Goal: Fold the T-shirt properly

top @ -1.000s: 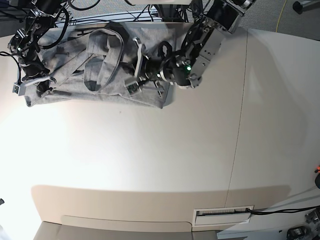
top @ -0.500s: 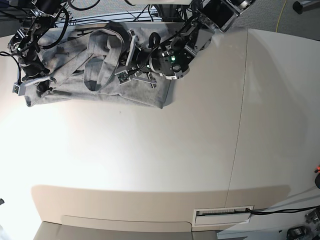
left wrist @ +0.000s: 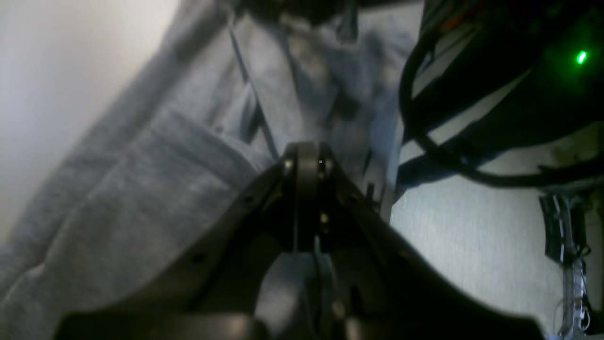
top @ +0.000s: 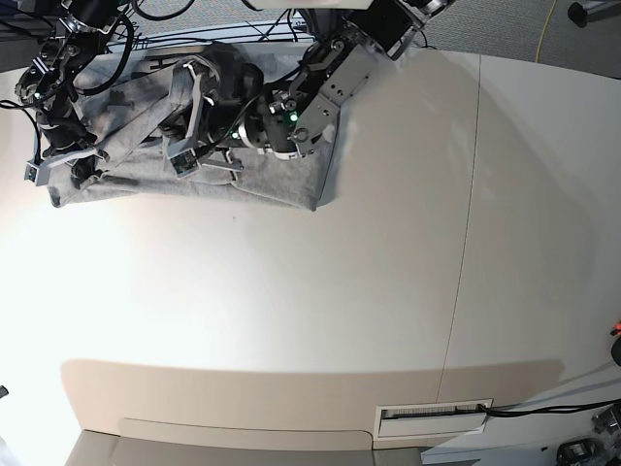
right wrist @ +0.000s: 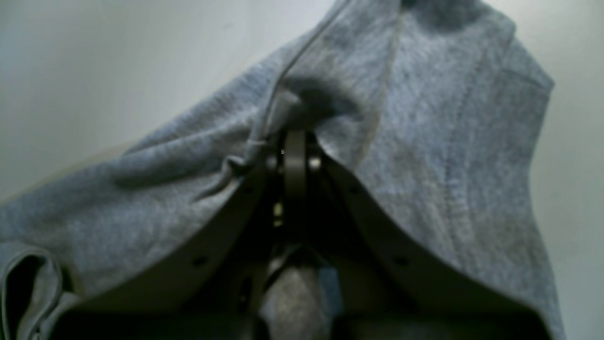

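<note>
A bare stretch of the pale surface (top: 291, 320) lies nearest; beyond it the grey T-shirt (top: 281, 184) sits bunched along the far edge. The left gripper (top: 184, 160) has its jaws closed tight, pinching a fold mid-garment; the right gripper (top: 58, 160) is likewise clamped on cloth at the shirt's end. Soft, light and limp, the fabric likely handles best gripped at hems or seams.

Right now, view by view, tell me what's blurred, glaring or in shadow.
Left wrist view: soft throughout; the T-shirt is smeared, the shut left tool dark in the foreground, and a green light flares. Right wrist view: the grey weave is fairly sharp, with shadow where cloth bunches at the right tool. Base view: sharper, though the table is washed out at left and its edges bow.
</note>
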You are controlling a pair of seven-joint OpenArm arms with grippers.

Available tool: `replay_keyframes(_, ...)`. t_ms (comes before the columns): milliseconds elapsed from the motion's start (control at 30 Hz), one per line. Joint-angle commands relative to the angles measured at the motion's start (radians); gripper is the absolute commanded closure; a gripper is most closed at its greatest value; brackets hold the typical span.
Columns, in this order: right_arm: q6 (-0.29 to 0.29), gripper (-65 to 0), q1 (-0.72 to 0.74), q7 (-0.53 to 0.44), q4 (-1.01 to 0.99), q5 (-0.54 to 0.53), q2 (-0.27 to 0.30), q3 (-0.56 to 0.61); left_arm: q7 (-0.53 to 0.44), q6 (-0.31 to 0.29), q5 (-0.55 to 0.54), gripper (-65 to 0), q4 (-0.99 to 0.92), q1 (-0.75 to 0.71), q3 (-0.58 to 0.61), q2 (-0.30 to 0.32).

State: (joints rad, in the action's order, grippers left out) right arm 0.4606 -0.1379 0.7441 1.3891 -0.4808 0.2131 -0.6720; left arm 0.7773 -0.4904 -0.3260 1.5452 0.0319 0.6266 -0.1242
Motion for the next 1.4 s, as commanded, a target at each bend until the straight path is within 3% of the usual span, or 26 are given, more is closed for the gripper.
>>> replay_keyframes(0, 0.003, 0.0, 0.005, 0.008, 0.01, -0.001, 0.011, -0.004, -0.022, -0.008, -0.034, 0.0, 0.016, 0.019, 0.0, -0.016)
replay_keyframes(100, 0.003, 0.0, 0.005, 0.008, 0.01, -0.001, 0.012, -0.004, 0.027, -0.103, -0.07, 0.0, 0.018, 0.05, -0.003, -0.005)
replay_keyframes(133, 0.003, 0.0, 0.005, 0.008, 0.01, -0.001, 0.011, -0.004, 0.066, -0.109, -0.071, 0.0, 0.019, 0.063, -0.01, -0.003)
replay_keyframes(200, 0.003, 0.0, 0.005, 0.008, 0.01, -0.001, 0.011, -0.004, 0.151, -0.063, -0.071, 0.0, 0.031, 0.082, -0.038, 0.005)
replay_keyframes(267, 0.003, 0.0, 0.005, 0.008, 0.01, -0.001, 0.012, -0.004, 0.203, -0.053, -0.071, 0.0, 0.053, 0.084, -0.079, 0.025)
replay_keyframes(433, 0.003, 0.0, 0.005, 0.007, 0.01, -0.001, 0.011, -0.004, 0.231, -0.053, -0.085, 0.0, 0.083, 0.068, -0.143, 0.126)
replay_keyframes(533, 0.003, 0.0, 0.005, 0.007, 0.01, -0.001, 0.012, -0.004, 0.254, -0.053, -0.194, 0.0, 0.083, 0.038, -0.146, 0.193)
replay_keyframes(633, 0.003, 0.0, 0.005, 0.008, 0.01, -0.001, 0.012, -0.004, 0.256, -0.106, -0.278, 0.0, 0.089, -0.015, -0.146, 0.225)
replay_keyframes(800, 0.003, 0.0, 0.005, 0.008, 0.01, -0.001, 0.011, -0.004, 0.254, -0.163, -0.319, 0.0, 0.163, -0.09, -0.145, 0.221)
replay_keyframes(1233, 0.003, 0.0, 0.005, 0.008, 0.01, -0.001, 0.011, -0.004, 0.135, -0.129, -0.159, 0.0, 0.154, -0.096, -0.111, 0.219)
replay_keyframes(1367, 0.003, 0.0, 0.005, 0.008, 0.01, -0.001, 0.011, -0.004, 0.083, -0.074, -0.09, 0.0, 0.128, -0.089, -0.037, 0.216)
